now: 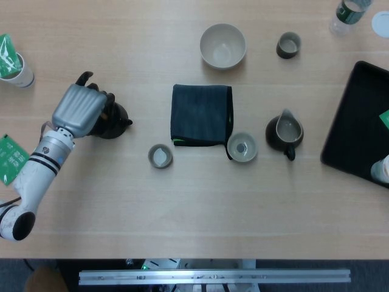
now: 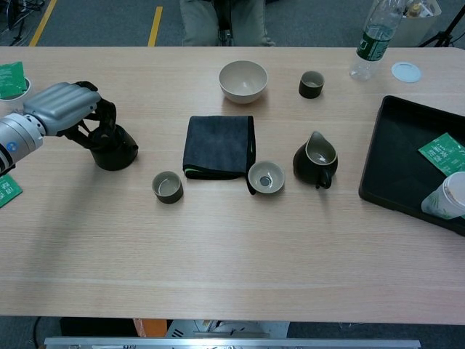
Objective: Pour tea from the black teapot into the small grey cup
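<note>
The black teapot [image 1: 117,120] [image 2: 116,153] stands on the table at the far left. My left hand [image 1: 79,108] [image 2: 65,105] lies over its top and left side, fingers curled down around the lid and handle, gripping it. The pot still rests on the wood, upright, with its spout pointing right. The small grey cup [image 1: 160,156] [image 2: 168,187] stands empty a short way to the right and nearer the front edge. My right hand appears in neither view.
A folded dark cloth [image 1: 202,114] lies mid-table, with a beige bowl [image 1: 223,45] behind it. A pale strainer cup [image 1: 242,146] and a dark pitcher [image 1: 284,132] stand to its right. A black tray [image 1: 355,121] fills the right edge. A paper cup [image 1: 15,68] stands far left.
</note>
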Controlling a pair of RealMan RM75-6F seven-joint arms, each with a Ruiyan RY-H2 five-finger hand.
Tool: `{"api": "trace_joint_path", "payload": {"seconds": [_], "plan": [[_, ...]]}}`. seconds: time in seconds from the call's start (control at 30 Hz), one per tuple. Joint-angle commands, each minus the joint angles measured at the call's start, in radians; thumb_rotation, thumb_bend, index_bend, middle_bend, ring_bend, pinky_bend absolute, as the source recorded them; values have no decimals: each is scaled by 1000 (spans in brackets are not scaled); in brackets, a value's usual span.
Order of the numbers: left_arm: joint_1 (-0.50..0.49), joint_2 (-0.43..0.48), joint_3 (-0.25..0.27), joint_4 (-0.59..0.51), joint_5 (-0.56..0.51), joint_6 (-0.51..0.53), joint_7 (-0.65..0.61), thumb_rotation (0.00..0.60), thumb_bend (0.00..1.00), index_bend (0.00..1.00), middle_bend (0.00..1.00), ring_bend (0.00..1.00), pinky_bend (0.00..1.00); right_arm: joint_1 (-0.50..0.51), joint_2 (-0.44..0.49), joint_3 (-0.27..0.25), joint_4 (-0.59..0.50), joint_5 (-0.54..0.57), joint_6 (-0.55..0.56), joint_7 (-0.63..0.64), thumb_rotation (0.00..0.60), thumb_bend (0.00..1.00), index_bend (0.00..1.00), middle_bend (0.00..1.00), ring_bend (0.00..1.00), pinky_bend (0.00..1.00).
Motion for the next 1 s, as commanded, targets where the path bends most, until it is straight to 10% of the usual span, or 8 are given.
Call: {"api": "trace_joint_path", "payload": {"seconds": [0.03,0.6,1.0], "plan": [[1,-1,2,0,-1,1,2,520,331,507,545,371,110,0,1,0,-1,-1,0,-1,600,110,317,347,225,286],[-3,20,7,-34,-24,-23,-22,490,330,707,877,661,110,-4,7,2,-13,-4,12,5,600,111,316,347,225,286],[-10,31,13,-46,-40,-41,-19,489,330,736,932,707,110,-9,7,1,-10,-5,17,9,600,110,316,347,224,286]]}}
